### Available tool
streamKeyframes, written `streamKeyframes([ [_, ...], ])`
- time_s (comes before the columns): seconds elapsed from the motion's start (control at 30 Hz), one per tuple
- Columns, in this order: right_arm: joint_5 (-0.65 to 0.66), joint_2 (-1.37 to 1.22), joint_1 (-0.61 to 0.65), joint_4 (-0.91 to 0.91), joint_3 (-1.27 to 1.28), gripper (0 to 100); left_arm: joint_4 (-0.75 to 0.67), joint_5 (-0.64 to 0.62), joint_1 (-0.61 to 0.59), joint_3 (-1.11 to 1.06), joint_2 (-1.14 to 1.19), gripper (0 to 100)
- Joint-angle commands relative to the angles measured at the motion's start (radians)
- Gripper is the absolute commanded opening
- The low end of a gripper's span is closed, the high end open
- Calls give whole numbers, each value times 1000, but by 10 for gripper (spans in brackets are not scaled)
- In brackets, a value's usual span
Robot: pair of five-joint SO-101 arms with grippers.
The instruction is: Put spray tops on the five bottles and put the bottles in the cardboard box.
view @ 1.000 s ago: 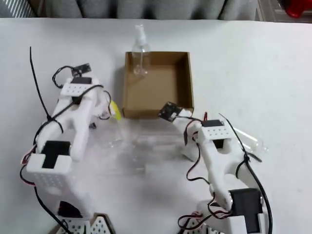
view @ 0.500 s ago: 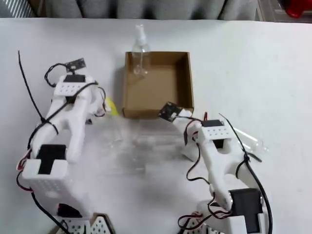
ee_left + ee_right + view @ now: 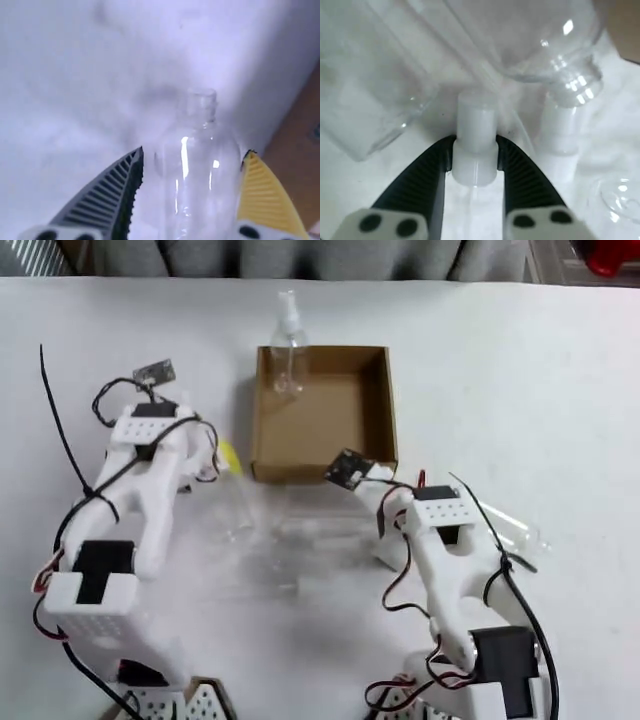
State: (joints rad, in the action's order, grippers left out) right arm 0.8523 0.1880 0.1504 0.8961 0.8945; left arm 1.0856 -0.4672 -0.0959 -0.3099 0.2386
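Your right gripper's [image 3: 475, 141] dark fingers [image 3: 422, 185] are pinching a white spray top [image 3: 475, 125] by its collar, and the top's end pokes out past the tips. It sits low over the table among loose clear bottles [image 3: 520, 35]; the open neck of one lies just beside the top.

Your left gripper [image 3: 194, 153] is spread. The grey finger [image 3: 115, 200] and the yellow finger [image 3: 262, 195] stand either side of an uncapped bottle [image 3: 200, 170]. The yellow side is about touching, and there is a sliver of gap on the grey side. The bottle's open neck [image 3: 201, 102] points away from the wrist, and the wall of the cardboard box [image 3: 300, 145] is near it.

From above, one finished bottle [image 3: 288, 348] stands with its sprayer on at the cardboard box's back corner, so I judge that four remain. A bare bottle [image 3: 508, 530] lies on the table beside the right arm.

For this step, close the left fingers squarely on the bottle's body, not its shoulder. The thin clear plastic will likely flex and squirt out of a skewed grip. Lift it clear of the cardboard box wall and hold the neck steady. Line the spray top up with the neck before you push, because a tilted collar will jam on the rim. Lift the top clear of the pile first, so you don't drag the neighbouring bottles along.
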Motion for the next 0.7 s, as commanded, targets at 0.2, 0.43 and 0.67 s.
streamKeyframes([
  [0.2, -5, 4, -25, 5, -40, 16, -49, -29, 70, -11, -61, 296],
  [0.43, -5, 4, -25, 5, -40, 16, -63, -23, 65, -9, -61, 39],
  [0.67, -6, 4, -25, 5, -40, 16, -64, -21, 65, -9, -67, 21],
])
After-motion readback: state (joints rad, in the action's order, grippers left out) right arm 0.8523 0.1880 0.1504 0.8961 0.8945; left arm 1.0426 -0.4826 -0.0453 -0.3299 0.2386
